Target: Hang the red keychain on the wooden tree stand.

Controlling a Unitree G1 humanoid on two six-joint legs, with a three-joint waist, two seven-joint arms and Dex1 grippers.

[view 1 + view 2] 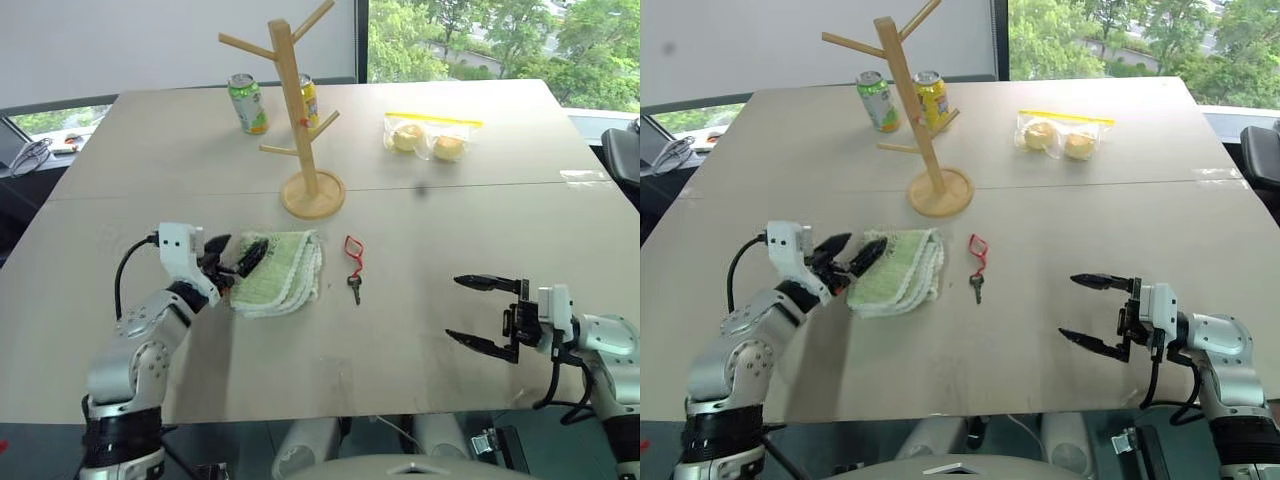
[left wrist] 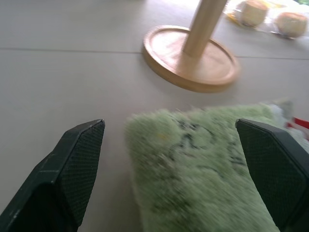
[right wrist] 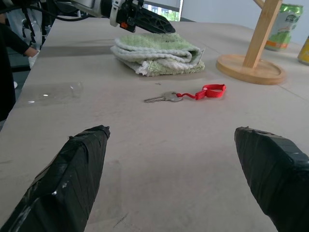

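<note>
The red keychain [image 1: 354,262], a thin red cord loop with a small dark metal key, lies flat on the grey worktop [image 1: 450,210], between the folded green towel [image 1: 278,270] and the right gripper [image 1: 487,316], with the tall light-wood tree stand [image 1: 303,110] on its round base beyond it. Nothing has been picked up yet. The right gripper's fingers stand wide and empty, aimed across the worktop toward the key. The left gripper [image 1: 238,257] hovers at the towel's edge, its fingers wide and empty too. A good pick probably pinches the raised cord loop, not the flat key. The green can [image 1: 247,103] and yellow can [image 1: 308,98] carry printing too small to read.
</note>
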